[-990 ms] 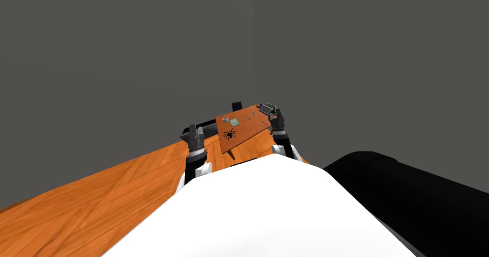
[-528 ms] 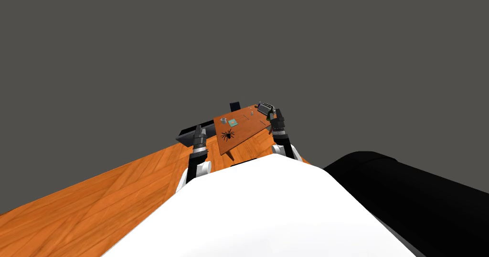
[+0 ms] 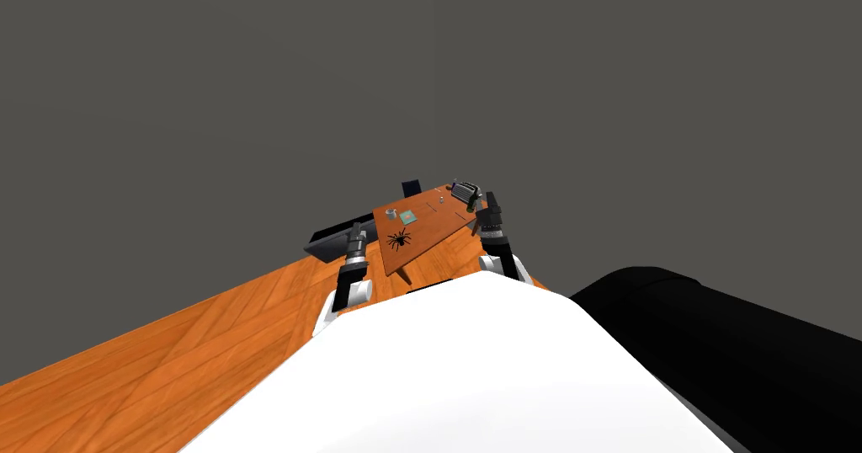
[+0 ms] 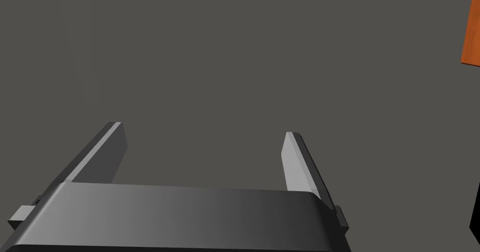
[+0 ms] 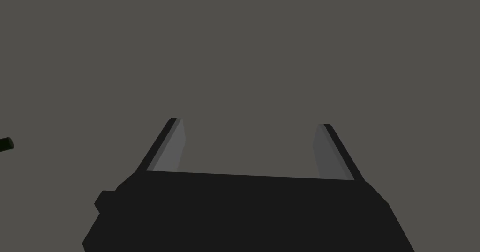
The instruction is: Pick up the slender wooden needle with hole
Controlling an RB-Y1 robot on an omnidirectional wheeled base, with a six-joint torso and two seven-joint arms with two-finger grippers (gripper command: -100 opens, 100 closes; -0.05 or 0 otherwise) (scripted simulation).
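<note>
A small orange-brown table (image 3: 421,236) stands ahead of me. On its top lies a thin pale sliver (image 3: 433,207) that may be the needle; it is too small to tell. My left gripper (image 3: 357,234) hangs by the table's left edge, open (image 4: 202,128) and empty, with the table's corner (image 4: 471,29) off to one side. At the table's right edge my right gripper (image 3: 489,200) is open (image 5: 249,122) with nothing between its fingers.
The table also carries a black spider figure (image 3: 399,238), a green square (image 3: 409,216), a small grey cylinder (image 3: 390,212) and a dark ridged object (image 3: 465,190). A dark low piece of furniture (image 3: 330,239) lies left of the table. Wooden floor (image 3: 194,347) spreads left; a black area (image 3: 724,347) lies right.
My left arm has swung right, closer to the table's left edge. The whole head view has shifted slightly left. The right arm has hardly moved.
</note>
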